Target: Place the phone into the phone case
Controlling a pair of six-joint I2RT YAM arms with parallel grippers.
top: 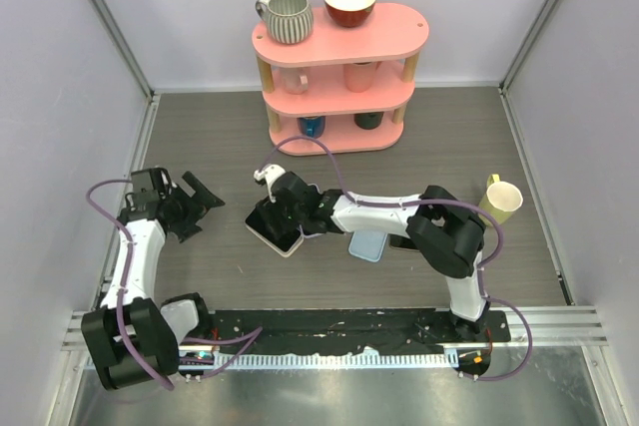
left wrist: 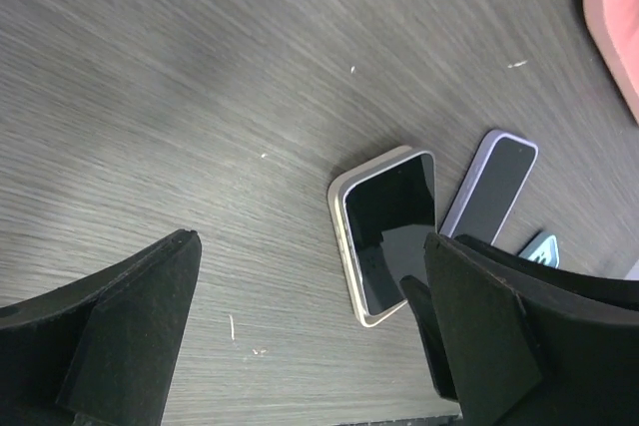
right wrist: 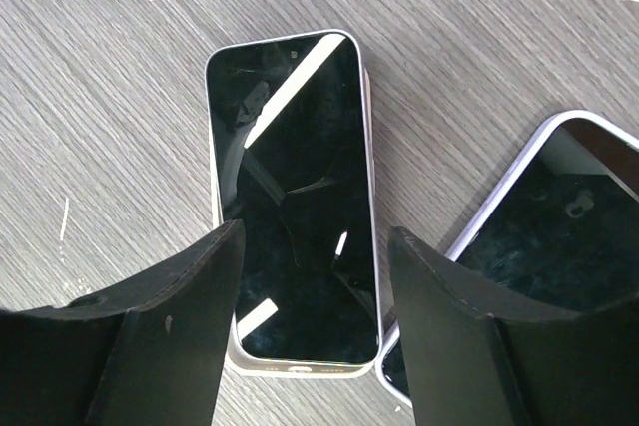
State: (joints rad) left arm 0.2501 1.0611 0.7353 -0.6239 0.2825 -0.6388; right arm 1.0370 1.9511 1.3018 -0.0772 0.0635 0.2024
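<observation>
overhead and wrist views of two robot arms at a dark wood-grain surface [top: 220, 137] with a pink shelf [top: 344, 42] at its far side. the phone [right wrist: 295, 197] lies flat, dark screen up, on the surface in front of the shelf's left end. a pale cream case [left wrist: 342, 236] lies under the phone, and shows along parts of its sides and past one short end. the phone therefore looks laid on the case but not yet seated in it, and the task looks not yet done. what is left is pressing the phone in and drawing the arm clear. the right tool [top: 283, 205] hangs directly over the phone, its two fingers parted to about the phone's width, with part of the screen showing between them. it looks released and clamped on nothing, though whether the fingertips touch the phone's edges cannot be told. the left tool [top: 195, 205] is spread wide and empty, out past the shelf's left end and well apart from the phone. a second phone [right wrist: 559, 216] with a lilac edge lies just beside the first, in front of the shelf's middle. a blue case [top: 366, 245] also lies in front of the shelf, partly under the right arm.
</observation>
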